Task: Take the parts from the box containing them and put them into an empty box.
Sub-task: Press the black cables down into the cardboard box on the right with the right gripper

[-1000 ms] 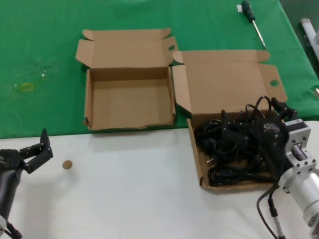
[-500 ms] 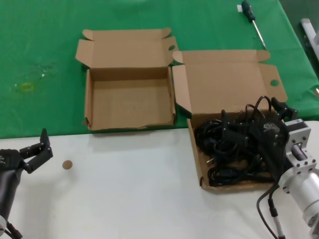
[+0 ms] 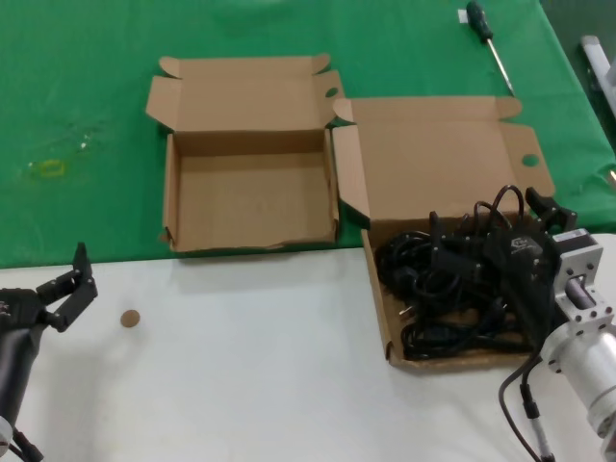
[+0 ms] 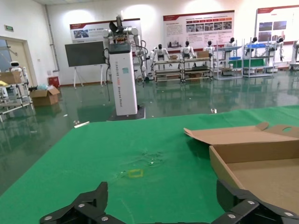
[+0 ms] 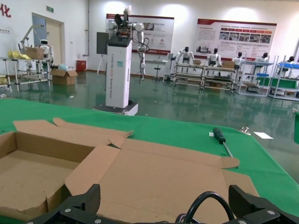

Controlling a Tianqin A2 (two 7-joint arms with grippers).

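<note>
The right gripper [image 3: 452, 241] sits low at about 4 o'clock in the head view, above the shallow cardboard box [image 3: 377, 279] and right over the tangled black power cords [image 3: 423, 289]. Its jaws stand spread, one tip near the middle of the cord heap and the other toward the box's right wall; whether a tip touches a cord cannot be told. In the right wrist view the two fingertips [image 5: 88, 198] show wide apart, with a loop of black cord [image 5: 208, 200] rising between them and the flat lid [image 5: 159, 172] of this box stretching ahead.

The cords fill the tray of that box, which lies at 3 to 4 o'clock, straddling the edge where the green cloth [image 3: 87, 87] meets the white counter [image 3: 250, 375]. Its big lid lies open at the 12 o'clock side, and a side flap carries a round hole [image 3: 530, 160].

The empty box [image 3: 250, 197] rests on the green cloth at 11 o'clock, touching or just beside the cord box's left flap, with nothing inside.

The left gripper [image 3: 69, 289] hangs at 8 o'clock above the white counter, jaws spread and holding nothing, well apart from both boxes. A small brown disc [image 3: 129, 319] lies on the counter just beside it. A screwdriver [image 3: 486, 38] lies on the cloth at 1 o'clock.
</note>
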